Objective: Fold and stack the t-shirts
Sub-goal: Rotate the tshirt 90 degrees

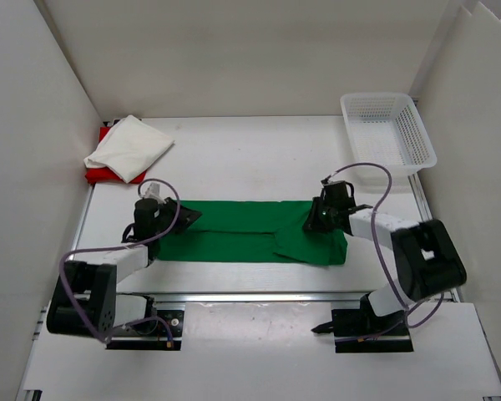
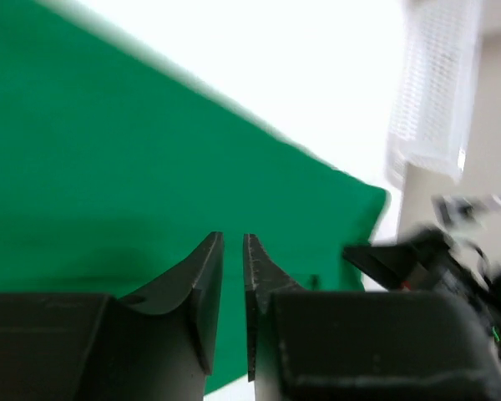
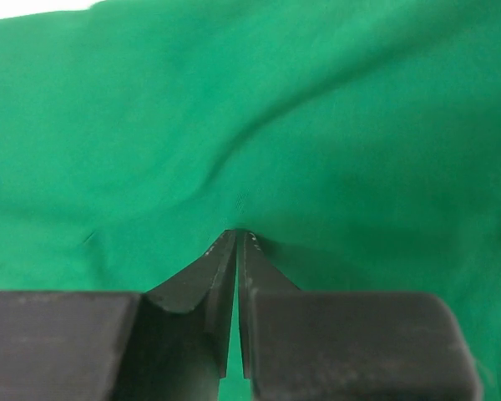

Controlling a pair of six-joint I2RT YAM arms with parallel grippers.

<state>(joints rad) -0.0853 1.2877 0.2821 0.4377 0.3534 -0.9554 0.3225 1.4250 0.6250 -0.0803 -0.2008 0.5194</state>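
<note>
One green t-shirt (image 1: 234, 230) lies as a long band, its long axis running left to right between the arms; white t-shirt (image 1: 129, 144) rests on red t-shirt (image 1: 98, 175), far left; right gripper (image 3: 236, 235) is closing on its right end; left gripper (image 2: 232, 239) hangs over the left end, jaws barely apart, grip unclear.

The green cloth t-shirt (image 1: 250, 230) is soft, matt and creased, the folded white cloth t-shirt (image 1: 132, 144) and bright red cloth t-shirt (image 1: 96, 176) at the far left corner of the smooth matt white table (image 1: 250, 159) look equally dull, and the white plastic mesh basket (image 1: 388, 134) is a hard lattice.
</note>
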